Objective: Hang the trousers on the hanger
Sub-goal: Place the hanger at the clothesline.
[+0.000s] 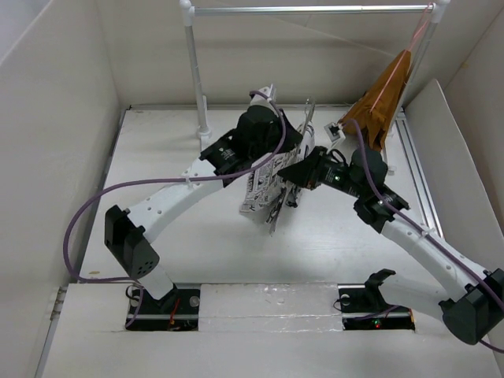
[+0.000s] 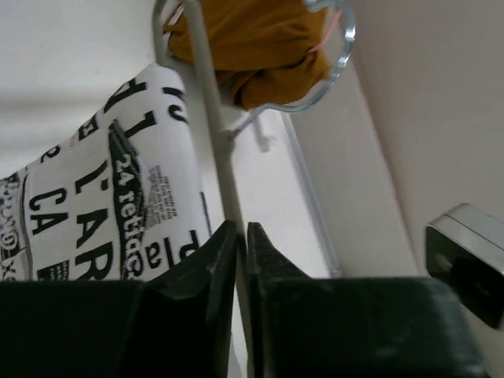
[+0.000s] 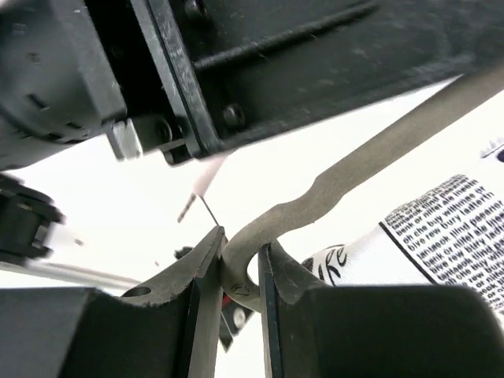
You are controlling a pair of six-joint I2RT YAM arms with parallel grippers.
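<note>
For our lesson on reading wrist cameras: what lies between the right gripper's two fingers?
A bent stretch of the hanger, its grey wire, sits between the fingers of the right gripper. This shows in the right wrist view, where the trousers appear to the right of the fingers.

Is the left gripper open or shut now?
Shut. In its wrist view the left gripper is closed on the thin wire of the hanger, with no gap visible.

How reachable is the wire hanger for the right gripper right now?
Yes, it looks so: the right gripper straddles a bend in the wire hanger, fingers seemingly touching it, with nothing between; the newspaper-print trousers sit off to one side.
</note>
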